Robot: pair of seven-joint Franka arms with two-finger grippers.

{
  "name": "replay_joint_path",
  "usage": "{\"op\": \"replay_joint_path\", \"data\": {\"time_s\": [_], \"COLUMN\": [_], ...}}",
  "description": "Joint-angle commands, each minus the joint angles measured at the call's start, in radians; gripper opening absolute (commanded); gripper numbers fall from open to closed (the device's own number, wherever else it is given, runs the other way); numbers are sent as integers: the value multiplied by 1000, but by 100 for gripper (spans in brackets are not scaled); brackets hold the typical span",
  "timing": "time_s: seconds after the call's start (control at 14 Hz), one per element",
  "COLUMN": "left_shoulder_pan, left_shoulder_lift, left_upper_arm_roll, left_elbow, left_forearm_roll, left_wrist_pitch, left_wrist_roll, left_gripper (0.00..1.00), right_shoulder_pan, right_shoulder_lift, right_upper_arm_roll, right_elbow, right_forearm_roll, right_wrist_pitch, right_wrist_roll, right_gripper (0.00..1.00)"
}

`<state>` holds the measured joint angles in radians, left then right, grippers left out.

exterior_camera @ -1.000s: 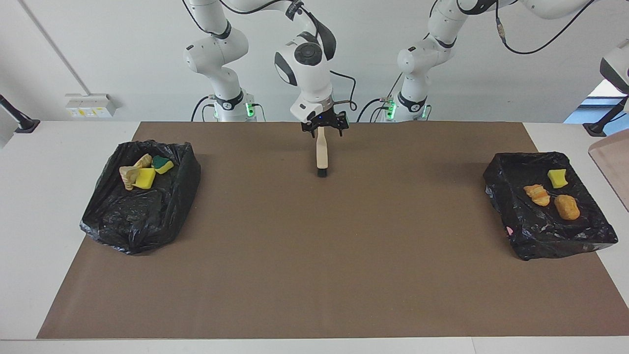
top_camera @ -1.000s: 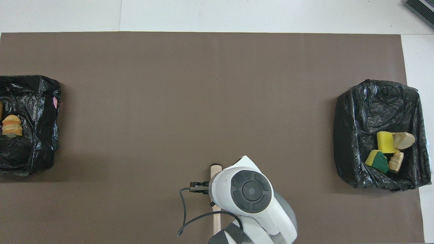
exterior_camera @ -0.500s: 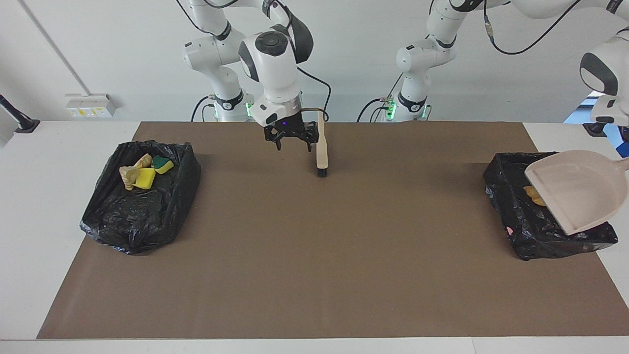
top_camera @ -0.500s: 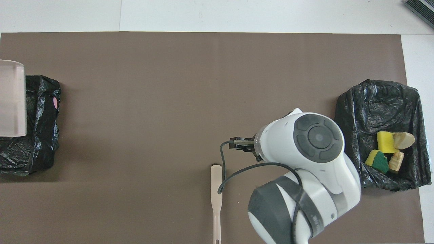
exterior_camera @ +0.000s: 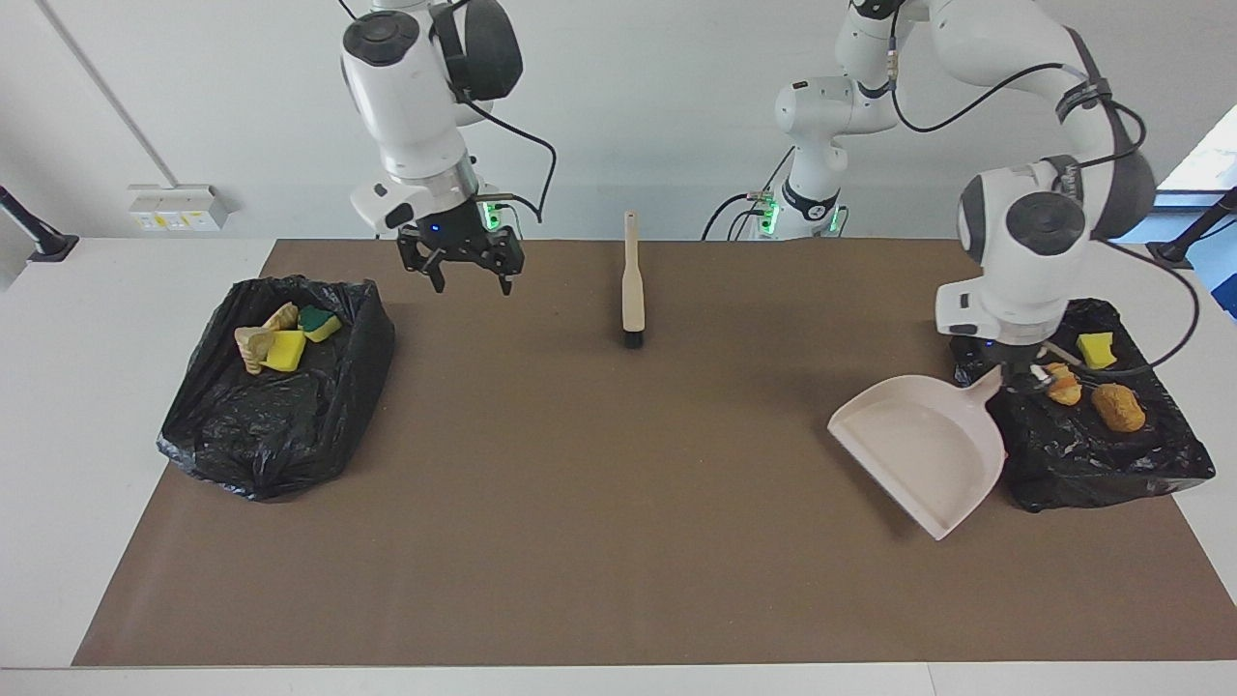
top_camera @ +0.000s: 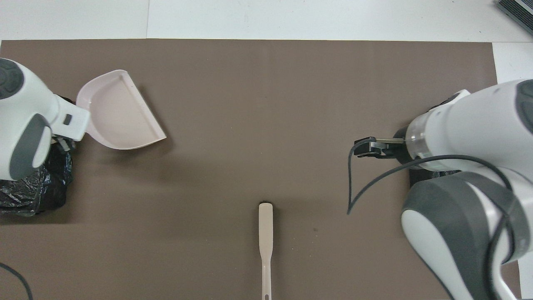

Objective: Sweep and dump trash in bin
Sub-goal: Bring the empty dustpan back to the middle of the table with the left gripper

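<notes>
Seven trash scraps (exterior_camera: 1118, 407): yellow, green, beige, brown.

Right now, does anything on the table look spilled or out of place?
Nothing stands out. All scraps sit inside the two black bins, none on the mat. The brush lies flat, untouched.

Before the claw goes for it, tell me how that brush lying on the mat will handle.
The brush looks stiff: its beige handle runs straight, no sag. It is probably light, being slim with only a short black bristle tuft at one end. Lying flat on the brown mat, it seems unlikely to roll, though the narrow handle could pivot if nudged near one end.
</notes>
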<state>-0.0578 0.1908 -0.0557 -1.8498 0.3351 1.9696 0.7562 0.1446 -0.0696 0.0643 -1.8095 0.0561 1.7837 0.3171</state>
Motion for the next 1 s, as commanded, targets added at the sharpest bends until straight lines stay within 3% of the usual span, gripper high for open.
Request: {"op": "replay_joint_path", "data": {"time_s": [0.0,0.21,0.43,0.64,0.79,0.93], "left_shoulder_pan": [-86,-215,-315,-395,-459,-481], "left_shoulder_lift": [1,67,162,235,338,435], "left_upper_arm_roll": [25,25,27,25,30,27], "left_elbow": [-17,38,194,282,436,556], "left_forearm_roll": [-169,-273,-366,-373,-367,-370], "left_wrist_pitch": [14,40,23,-1,-102,-118], "left_wrist_roll": [-266,-668,-897,-1073,-1124,-1280], "left_gripper": [0,0,0,0,0,0], "right_shoulder_pan": [-51,-45,-48,-45,-49,-51], "right_shoulder_lift": [-30,-39,-36,-68,-76,-76], "right_upper_arm_roll": [-32,-110,-179,-215,-216,-238], "right_elbow": [21,114,237,220,203,206], "right_forearm_roll": [-36,-65,-67,-72,-75,-76], "right_wrist_pitch": [-67,-191,-320,-333,-340,-340], "right_wrist_roll": [-52,-127,-237,-287,-286,-302], "right_gripper": [100,100,100,100,100,100]}}
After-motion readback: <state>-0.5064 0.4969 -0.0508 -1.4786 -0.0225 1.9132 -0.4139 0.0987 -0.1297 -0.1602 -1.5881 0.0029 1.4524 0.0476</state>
